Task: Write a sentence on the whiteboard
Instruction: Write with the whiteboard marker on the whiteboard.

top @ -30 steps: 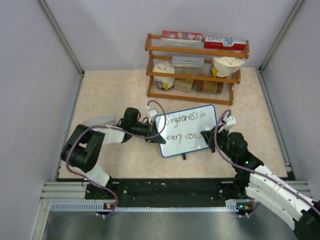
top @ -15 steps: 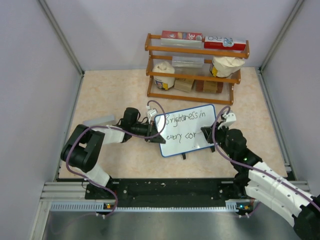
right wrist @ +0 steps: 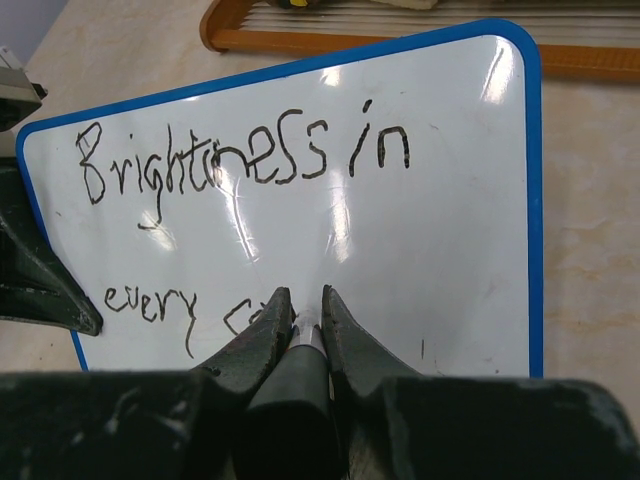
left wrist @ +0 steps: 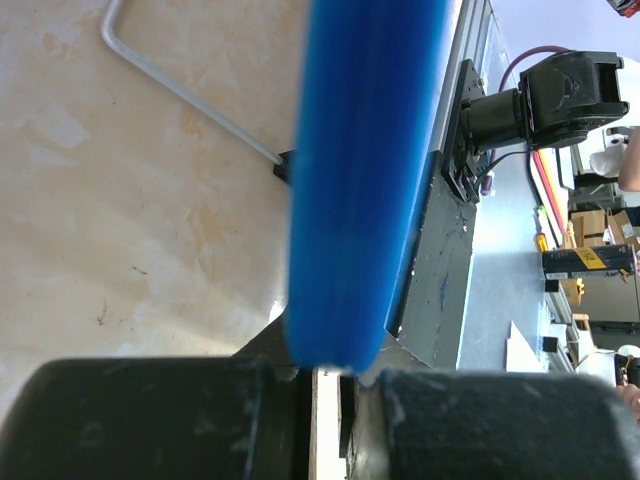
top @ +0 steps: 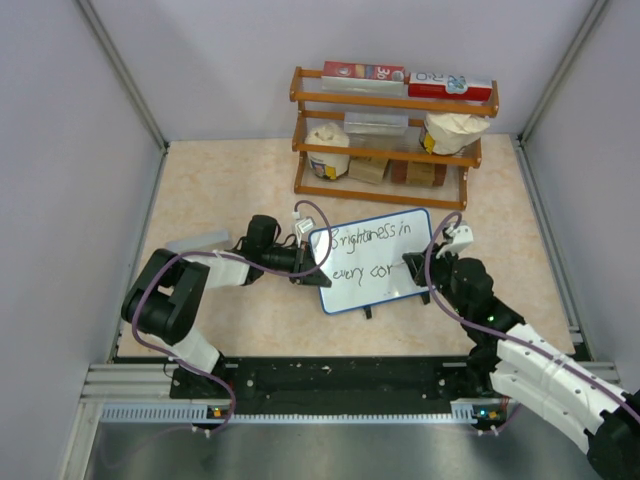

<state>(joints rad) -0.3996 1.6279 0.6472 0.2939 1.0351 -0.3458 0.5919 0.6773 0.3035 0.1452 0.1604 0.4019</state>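
Whiteboard [top: 372, 262]: white, blue rim, rounded corners, tilted mid-table, near side of wooden rack [top: 392, 135]. Black lettering [right wrist: 240, 165] "Brightness in / every co…". Left gripper [top: 308, 265] clamps its left edge; right gripper [right wrist: 300, 318] pinches marker [right wrist: 292, 385], tip at the board.

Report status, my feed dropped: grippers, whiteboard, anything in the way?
Left gripper shut on the whiteboard edge. Right gripper shut on the marker, tip at line two. Sentence reads "Brightness in every cor", unfinished. Wooden rack behind, apart.

White, blue-rimmed whiteboard [top: 362, 256] tilted on the table [top: 230, 190]
The sentence [right wrist: 250, 165], in black marker, reads "Brightness in" on top and "every cor" beneath
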